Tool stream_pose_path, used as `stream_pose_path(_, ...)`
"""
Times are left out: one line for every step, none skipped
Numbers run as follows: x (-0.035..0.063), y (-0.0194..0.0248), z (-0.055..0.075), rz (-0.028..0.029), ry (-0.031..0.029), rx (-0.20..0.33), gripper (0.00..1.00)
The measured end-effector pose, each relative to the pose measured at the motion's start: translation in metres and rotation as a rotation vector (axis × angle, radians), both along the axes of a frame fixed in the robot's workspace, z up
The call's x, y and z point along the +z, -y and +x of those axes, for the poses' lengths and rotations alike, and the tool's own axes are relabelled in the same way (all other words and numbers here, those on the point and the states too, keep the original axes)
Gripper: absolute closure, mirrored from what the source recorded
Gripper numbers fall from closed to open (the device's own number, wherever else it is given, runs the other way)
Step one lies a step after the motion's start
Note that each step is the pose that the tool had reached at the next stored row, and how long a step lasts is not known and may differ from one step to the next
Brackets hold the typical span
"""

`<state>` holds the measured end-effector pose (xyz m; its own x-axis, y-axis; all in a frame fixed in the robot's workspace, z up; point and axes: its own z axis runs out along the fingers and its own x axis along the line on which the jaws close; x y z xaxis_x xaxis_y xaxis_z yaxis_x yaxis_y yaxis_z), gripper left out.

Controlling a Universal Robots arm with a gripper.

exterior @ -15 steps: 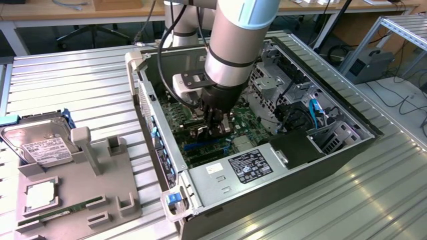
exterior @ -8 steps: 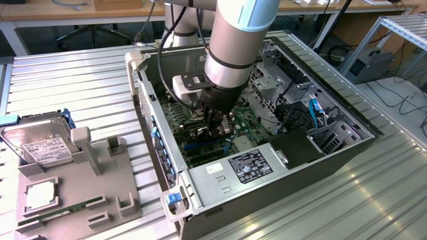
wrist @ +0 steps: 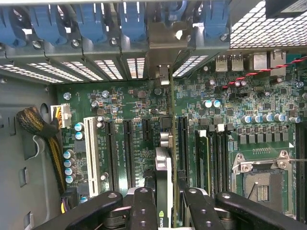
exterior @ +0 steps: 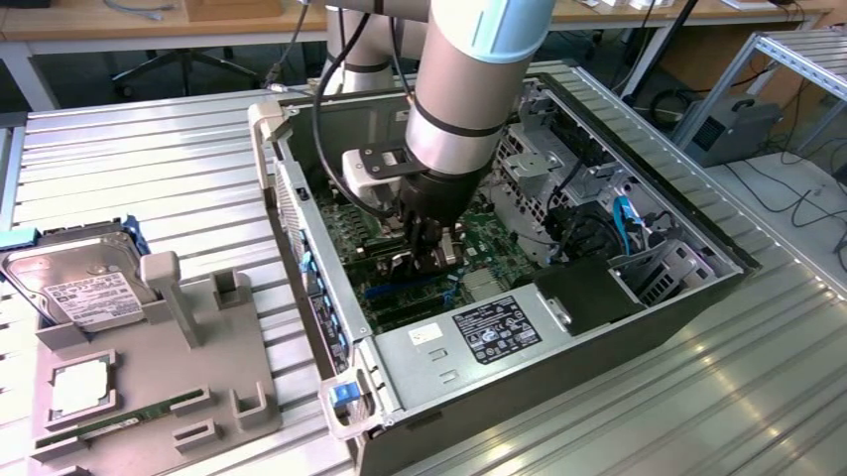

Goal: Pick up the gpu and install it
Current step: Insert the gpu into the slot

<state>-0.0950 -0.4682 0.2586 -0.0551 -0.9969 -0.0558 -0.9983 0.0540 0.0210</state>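
Observation:
My gripper (exterior: 426, 256) reaches down inside the open computer case (exterior: 331, 397), above the green motherboard (exterior: 497, 243). In the wrist view the gripper (wrist: 169, 211) is shut on the gpu (wrist: 164, 177), a thin card seen edge-on between the two black fingers (wrist: 144, 211). The card stands upright over the motherboard (wrist: 230, 96), between two long black expansion slots (wrist: 128, 148). Its silver bracket (wrist: 163, 45) lies against the case's rear slot openings. Whether the card's edge sits in a slot is hidden.
A grey holder (exterior: 173, 397) at the exterior view's left carries a hard drive (exterior: 82, 290), a chip (exterior: 79, 389) and a RAM stick (exterior: 119, 418). Inside the case are the power supply (exterior: 493, 329), blue slot latches (wrist: 96, 19), a white slot (wrist: 89, 148), cables (wrist: 33, 122) and the processor socket (wrist: 261, 184).

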Motion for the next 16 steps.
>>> stream_pose_path(0.0000, 0.0000, 0.0000, 0.0000, 0.0000, 0.000, 0.73)
stream_pose_path(0.0000, 0.0000, 0.0000, 0.0001, 0.0001, 0.000, 0.73)
stream_pose_path(0.0004, 0.0000, 0.0000, 0.0000, 0.0000, 0.000, 0.73)
stream_pose_path(0.0013, 0.0000, 0.0000, 0.0001, 0.0001, 0.000, 0.73)
stream_pose_path(0.0018, 0.0000, 0.0000, 0.0002, 0.0002, 0.001, 0.73)
stream_pose_path(0.0019, 0.0000, 0.0000, 0.0002, 0.0001, 0.009, 0.73)
stream_pose_path(0.0020, 0.0000, -0.0001, 0.0000, 0.0000, 0.016, 0.73)
stream_pose_path(0.0020, 0.0000, -0.0001, -0.0001, 0.0000, 0.022, 0.73)
stream_pose_path(0.0020, 0.0000, 0.0000, 0.0000, 0.0000, 0.030, 0.73)
stream_pose_path(0.0019, 0.0000, 0.0000, -0.0001, 0.0000, 0.032, 0.73)
stream_pose_path(0.0019, 0.0000, 0.0000, -0.0001, 0.0000, 0.032, 0.73)
stream_pose_path(0.0017, 0.0000, 0.0000, 0.0000, 0.0000, 0.032, 0.73)
stream_pose_path(0.0012, -0.0005, 0.0001, 0.0010, 0.0002, 0.032, 0.73)
stream_pose_path(0.0011, -0.0010, 0.0000, 0.0015, 0.0001, 0.032, 0.73)
stream_pose_path(0.0009, -0.0012, 0.0000, 0.0015, 0.0000, 0.032, 0.73)
stream_pose_path(0.0006, -0.0013, 0.0000, 0.0014, -0.0001, 0.032, 0.73)
